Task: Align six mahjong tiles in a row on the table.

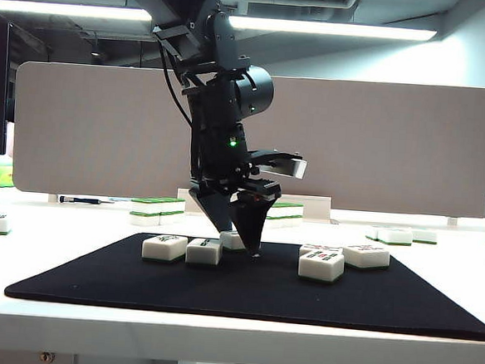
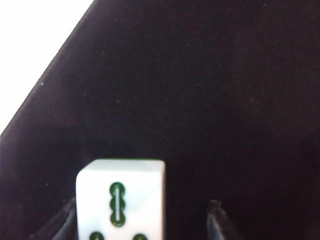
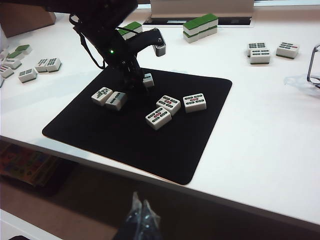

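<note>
Six mahjong tiles lie on a black mat [image 1: 94, 280] on the white table [image 1: 453, 272]. Two sit side by side at the left [image 1: 165, 247] [image 1: 204, 251]. Three cluster at the right [image 1: 321, 266] [image 1: 365, 256] [image 3: 168, 104]. The sixth tile [image 2: 120, 200] [image 3: 148, 80] lies flat between the fingers of my left gripper [image 2: 142, 220] [image 1: 253, 248], which points down at the mat and is open; one finger [image 2: 65, 220] is close beside the tile, the other finger [image 2: 219, 222] stands well clear. My right gripper [image 3: 140, 215] is shut on nothing, raised in front of the table's front edge.
Green-topped tiles [image 1: 157, 207] [image 3: 200, 25] are stacked behind the mat. More face-up tiles lie off the mat at the left [image 3: 37, 67] and right [image 3: 272, 51]. A grey divider panel [image 1: 378, 150] closes the back. A clear object [image 3: 307, 75] sits at the right.
</note>
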Robot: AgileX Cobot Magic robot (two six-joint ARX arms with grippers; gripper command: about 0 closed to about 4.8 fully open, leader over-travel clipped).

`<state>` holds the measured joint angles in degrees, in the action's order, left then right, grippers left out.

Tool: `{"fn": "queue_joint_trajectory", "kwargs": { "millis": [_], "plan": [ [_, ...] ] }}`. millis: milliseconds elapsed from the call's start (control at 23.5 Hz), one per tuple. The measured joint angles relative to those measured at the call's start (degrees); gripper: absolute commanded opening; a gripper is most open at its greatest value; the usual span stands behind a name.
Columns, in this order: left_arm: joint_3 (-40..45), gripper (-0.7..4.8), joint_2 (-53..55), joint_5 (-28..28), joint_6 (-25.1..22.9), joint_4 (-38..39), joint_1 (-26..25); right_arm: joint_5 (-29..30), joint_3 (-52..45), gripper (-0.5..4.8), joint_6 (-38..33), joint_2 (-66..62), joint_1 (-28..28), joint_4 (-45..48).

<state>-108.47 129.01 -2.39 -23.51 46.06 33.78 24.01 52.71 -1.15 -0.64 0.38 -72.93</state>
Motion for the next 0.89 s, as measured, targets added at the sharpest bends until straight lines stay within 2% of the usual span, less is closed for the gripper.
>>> {"fn": "queue_joint_trajectory", "kwargs": {
  "millis": [128, 298, 383, 469, 511, 554, 596, 682, 767, 895],
  "plan": [
    [0.0, 1.49, 0.0, 0.11, 0.22, -0.07, 0.02, 0.02, 0.0, -0.01, 0.0, 0.0, 0.0, -0.02],
    [-0.42, 1.5, 0.0, 0.24, 4.63, 0.92, 0.02, 0.02, 0.0, -0.01, 0.0, 0.0, 0.0, -0.02],
    [-1.92, 1.5, -0.02, 0.26, 7.65, 4.85, 0.13, 0.02, 0.0, -0.01, 0.0, 0.0, 0.0, -0.02],
    [-4.11, 1.5, -0.55, 0.31, 11.96, 8.96, 0.81, 0.0, 0.0, -0.01, 0.0, 0.0, 0.0, -0.02],
    [-5.7, 1.5, -1.53, 0.13, 16.39, 11.63, 1.51, 0.0, 0.0, -0.01, 0.0, 0.0, 0.0, -0.02],
    [-6.34, 1.5, -1.92, 0.13, 18.34, 12.5, 1.88, 0.0, 0.0, -0.01, 0.0, 0.0, 0.0, -0.02],
    [-7.43, 1.5, -2.49, -0.24, 22.71, 14.27, 2.67, 0.02, 0.0, -0.01, 0.0, 0.0, 0.0, -0.02],
    [-7.61, 1.5, -2.36, -0.5, 28.3, 17.03, 3.78, 0.02, 0.0, -0.01, 0.0, 0.0, 0.0, 0.0],
    [-7.43, 1.5, -1.55, -0.61, 32.3, 19.34, 4.98, 0.0, 0.0, -0.01, 0.0, 0.0, 0.02, -0.02],
    [-7.28, 1.5, -1.29, -0.7, 35.23, 20.17, 6.43, 0.02, 0.0, -0.01, 0.0, 0.0, 0.02, 0.0]
  ]
}}
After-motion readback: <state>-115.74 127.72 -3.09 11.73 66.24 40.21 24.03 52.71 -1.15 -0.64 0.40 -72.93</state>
